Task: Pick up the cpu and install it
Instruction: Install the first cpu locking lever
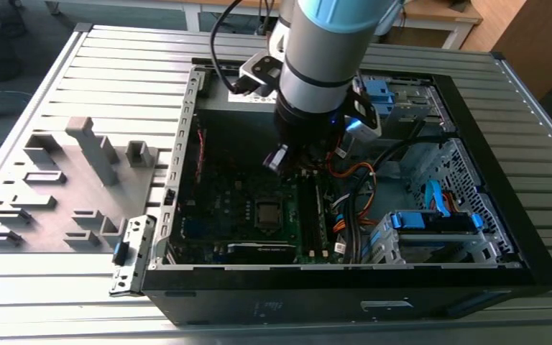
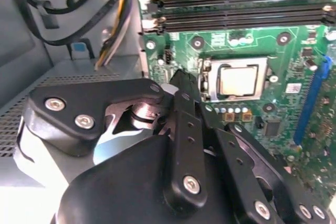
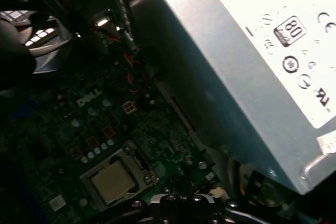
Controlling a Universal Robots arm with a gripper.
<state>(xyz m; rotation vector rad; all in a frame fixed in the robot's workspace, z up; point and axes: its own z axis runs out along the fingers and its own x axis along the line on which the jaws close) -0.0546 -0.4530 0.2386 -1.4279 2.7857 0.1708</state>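
The arm [image 1: 319,65] reaches down into the open black computer case [image 1: 353,287], which lies on its side on the ribbed metal surface [image 1: 113,57], toward that surface's edge at the exterior view's right. The gripper [image 2: 181,80] hangs over the green motherboard [image 2: 294,61] in the middle of the case. In the second wrist view its black fingers [image 2: 184,103] stand pressed together with nothing between them, so the jaws are closed and empty. The cpu [image 2: 239,81], pale silvery and square, sits flat inside its socket [image 2: 206,80] on the motherboard, just beside the fingertips and apart from them; the first wrist view shows it too [image 3: 112,182], near the grey power supply box [image 3: 236,51]. A grey fixture plate with tall blocks [image 1: 75,187] rests on the surface beside the case.
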